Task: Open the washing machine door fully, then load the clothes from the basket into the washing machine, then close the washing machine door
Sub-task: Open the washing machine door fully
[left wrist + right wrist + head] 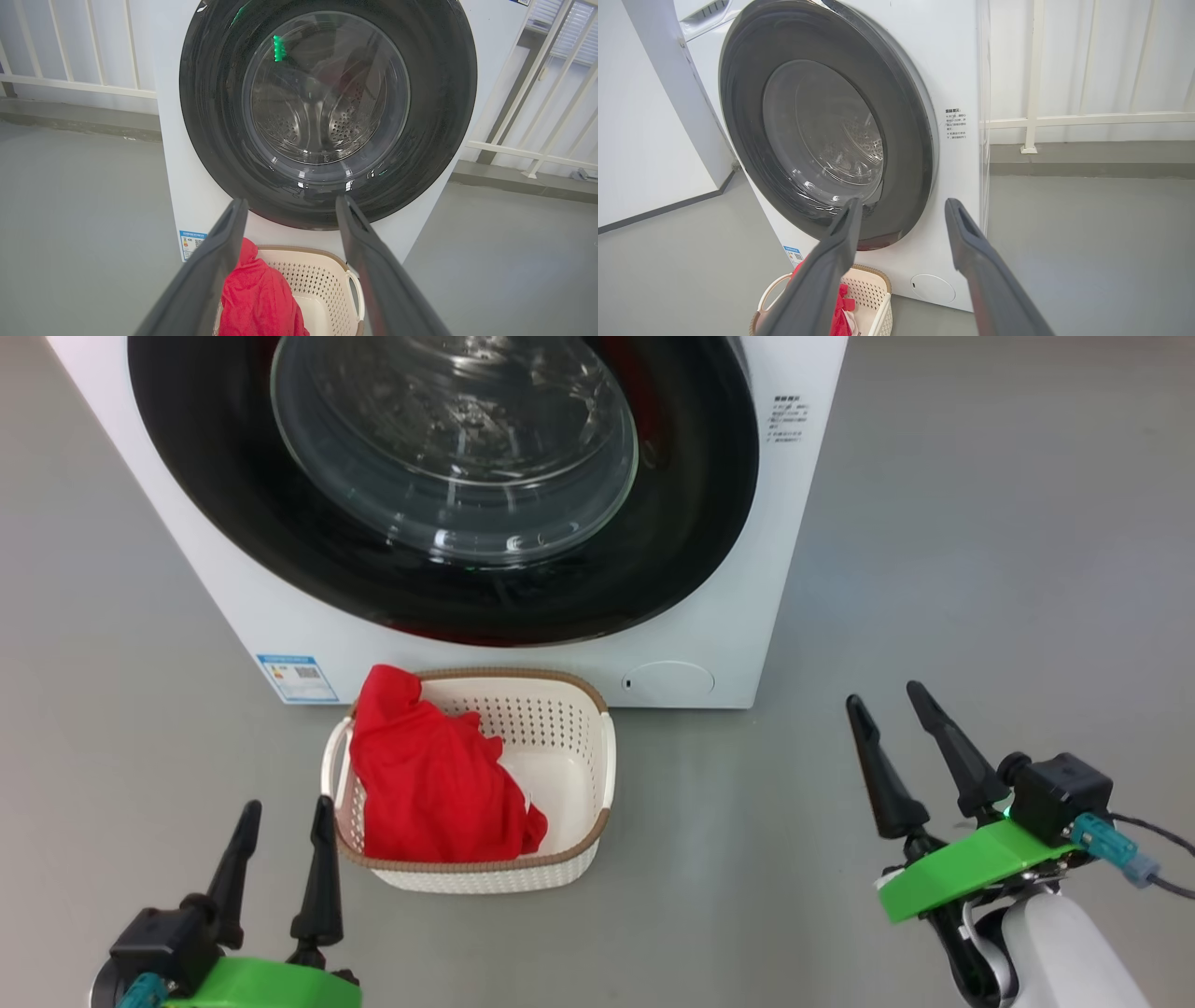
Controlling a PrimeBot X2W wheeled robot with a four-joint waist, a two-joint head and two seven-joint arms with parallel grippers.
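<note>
Left hand and right hand both gape empty, so hook the right one behind the washing machine door at its right rim (seemingly the latch side) and swing wide.

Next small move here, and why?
Probably bring the right gripper up to the right edge of the washing machine door: the door isn't swung open, the clothes lie in the basket, and that gripper's jaws stand open and empty.

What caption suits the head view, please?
Red clothes in the basket before the washing machine door; left gripper and right gripper, jaws open.
</note>
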